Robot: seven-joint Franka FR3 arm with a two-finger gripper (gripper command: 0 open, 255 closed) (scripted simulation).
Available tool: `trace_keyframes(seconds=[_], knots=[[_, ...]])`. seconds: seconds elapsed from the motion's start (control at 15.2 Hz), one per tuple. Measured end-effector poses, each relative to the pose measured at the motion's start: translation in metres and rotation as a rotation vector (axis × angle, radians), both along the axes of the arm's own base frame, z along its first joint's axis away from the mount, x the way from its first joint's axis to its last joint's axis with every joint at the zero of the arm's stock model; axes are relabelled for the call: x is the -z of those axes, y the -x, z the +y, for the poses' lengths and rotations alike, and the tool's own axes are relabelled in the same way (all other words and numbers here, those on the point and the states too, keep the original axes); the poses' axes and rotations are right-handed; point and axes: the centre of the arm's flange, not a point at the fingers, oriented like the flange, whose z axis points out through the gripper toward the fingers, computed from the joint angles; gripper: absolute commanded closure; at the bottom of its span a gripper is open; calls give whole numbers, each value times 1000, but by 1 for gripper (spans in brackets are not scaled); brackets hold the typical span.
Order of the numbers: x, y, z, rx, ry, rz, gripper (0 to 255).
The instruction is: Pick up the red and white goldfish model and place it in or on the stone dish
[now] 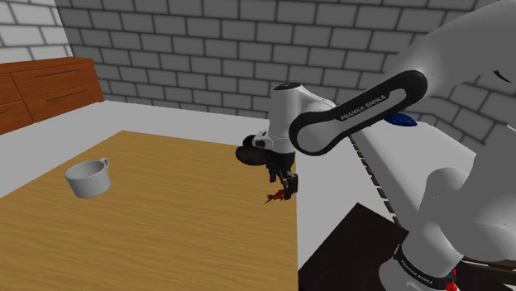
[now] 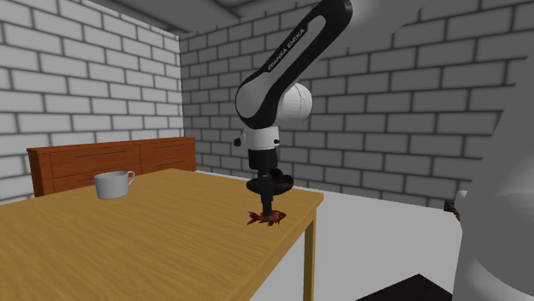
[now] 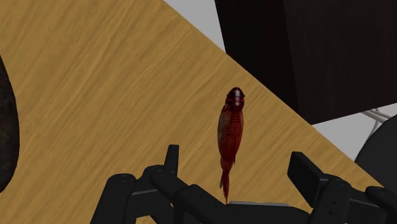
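Grey brick walls close in a room where a wooden table (image 1: pixel 165 240) takes up most of the floor. The stone dish (image 1: pixel 246 154), a dark, rough-looking shallow bowl, sits near the table's edge on the side facing the robot's stand. The goldfish model (image 3: pixel 230 133), dark red with a pale patch on its head, lies flat on the wood just beside the dish and nearer that same edge, so it only has to be carried a short way.

The black gripper (image 3: pixel 235 156) hangs straight down over the fish, close to the dish. Its fingers (image 3: pixel 172 156) are spread, one on each side of the slim body at the tail end, and neither touches it. In the wrist view the fish's length runs away from the hand between the fingers, so they would shut across its narrow width; this looks like deliberate alignment for a pinch.

My reading is that the grasp has not yet been made and the lift and transfer remain. A thin, tapering tail may slip, so a grip further along the body would probably hold better.

A white cup (image 1: pixel 88 178) stands well apart from the dish, out of the way.
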Motion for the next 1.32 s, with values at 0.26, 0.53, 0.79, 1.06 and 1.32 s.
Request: trace_keyframes(seconds=[0.26, 0.53, 0.79, 1.06, 1.32], knots=[[21, 0, -1, -4, 0, 0, 0], [24, 0, -2, -4, 0, -1, 0], [25, 0, -2, -4, 0, -1, 255], [25, 0, -1, -4, 0, -1, 255], [25, 0, -1, -4, 0, -1, 255]])
